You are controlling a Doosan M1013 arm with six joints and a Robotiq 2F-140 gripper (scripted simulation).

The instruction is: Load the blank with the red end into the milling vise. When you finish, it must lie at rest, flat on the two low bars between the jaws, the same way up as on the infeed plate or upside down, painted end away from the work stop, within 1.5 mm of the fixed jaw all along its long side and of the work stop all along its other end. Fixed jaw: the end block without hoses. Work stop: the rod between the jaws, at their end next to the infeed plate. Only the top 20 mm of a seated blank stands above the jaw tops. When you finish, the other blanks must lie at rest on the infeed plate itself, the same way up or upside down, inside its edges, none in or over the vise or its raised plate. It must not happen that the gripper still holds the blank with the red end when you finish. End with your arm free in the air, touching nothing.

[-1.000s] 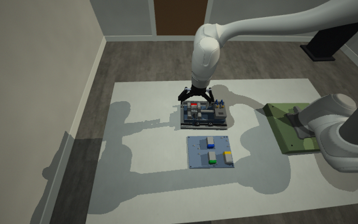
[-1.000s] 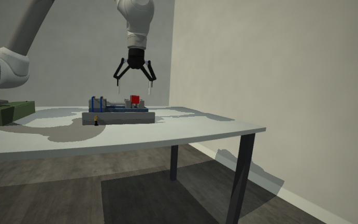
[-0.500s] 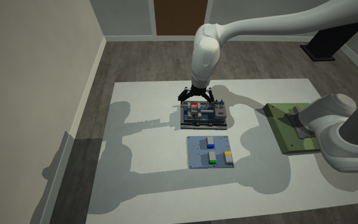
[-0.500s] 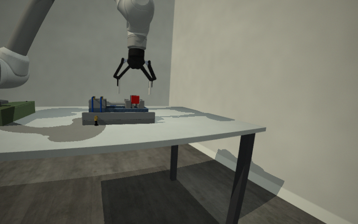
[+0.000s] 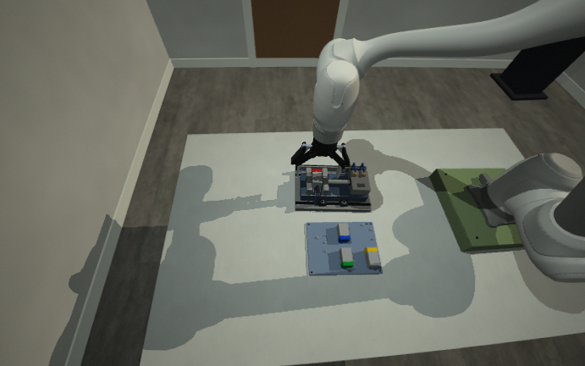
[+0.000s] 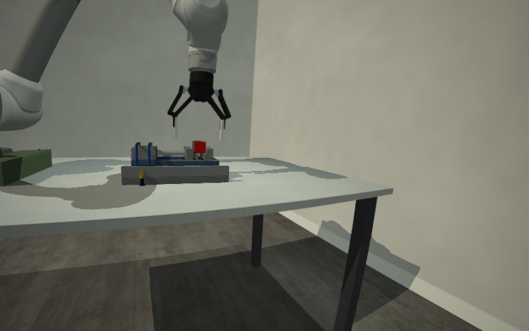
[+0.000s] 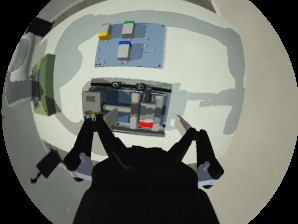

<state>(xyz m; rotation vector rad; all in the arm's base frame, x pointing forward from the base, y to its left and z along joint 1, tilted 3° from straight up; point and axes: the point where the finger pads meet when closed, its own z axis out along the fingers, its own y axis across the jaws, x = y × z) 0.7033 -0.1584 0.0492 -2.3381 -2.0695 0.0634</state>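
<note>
The blank with the red end (image 5: 317,173) sits in the milling vise (image 5: 333,186), between the jaws, its red end on the side away from the infeed plate (image 5: 343,247). In the side view the red end (image 6: 199,146) stands above the jaw tops. It also shows in the wrist view (image 7: 148,123). My gripper (image 6: 198,128) hangs wide open and empty well above the vise, apart from the blank. The block with blue hoses (image 6: 143,153) is at the vise's other end.
Three other blanks lie on the infeed plate: blue-ended (image 5: 343,232), green-ended (image 5: 346,257) and yellow-ended (image 5: 372,256). The robot's base stands on a green plate (image 5: 473,207) at the right. The vise sits on a raised grey plate (image 6: 174,174).
</note>
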